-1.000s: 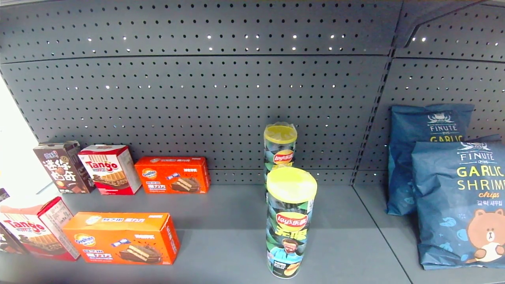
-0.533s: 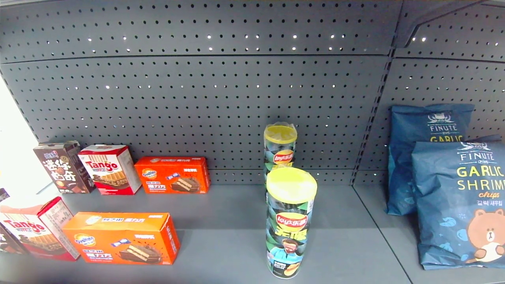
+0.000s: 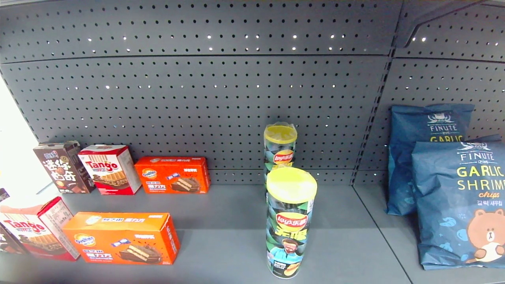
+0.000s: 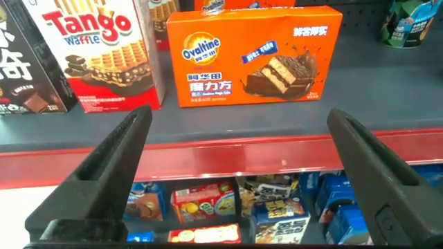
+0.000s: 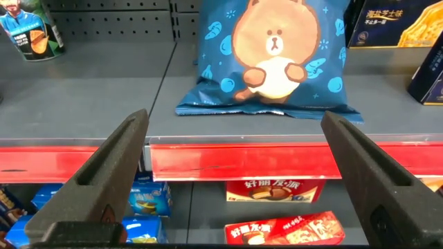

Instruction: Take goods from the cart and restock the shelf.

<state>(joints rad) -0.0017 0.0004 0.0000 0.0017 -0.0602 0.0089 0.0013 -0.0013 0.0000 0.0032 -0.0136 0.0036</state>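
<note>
The grey shelf (image 3: 232, 213) carries two yellow-lidded chip cans, one at the front (image 3: 291, 221) and one behind it (image 3: 280, 148). Orange wafer boxes (image 3: 120, 238) lie on the left and blue shrimp-chip bags (image 3: 459, 205) lean on the right. My left gripper (image 4: 239, 117) is open and holds nothing; it hangs in front of the shelf edge, facing the front orange box (image 4: 252, 55) and a red-and-white wafer box (image 4: 97, 48). Also open and holding nothing, my right gripper (image 5: 235, 119) is in front of the shelf edge facing the front blue bag (image 5: 270, 55).
A red price strip (image 4: 228, 159) runs along the shelf's front edge. Below it a lower shelf holds packed snack boxes (image 4: 208, 207) and red boxes (image 5: 270, 190). Brown and red boxes (image 3: 63, 165) stand at the back left. A perforated back panel (image 3: 197, 98) closes the rear.
</note>
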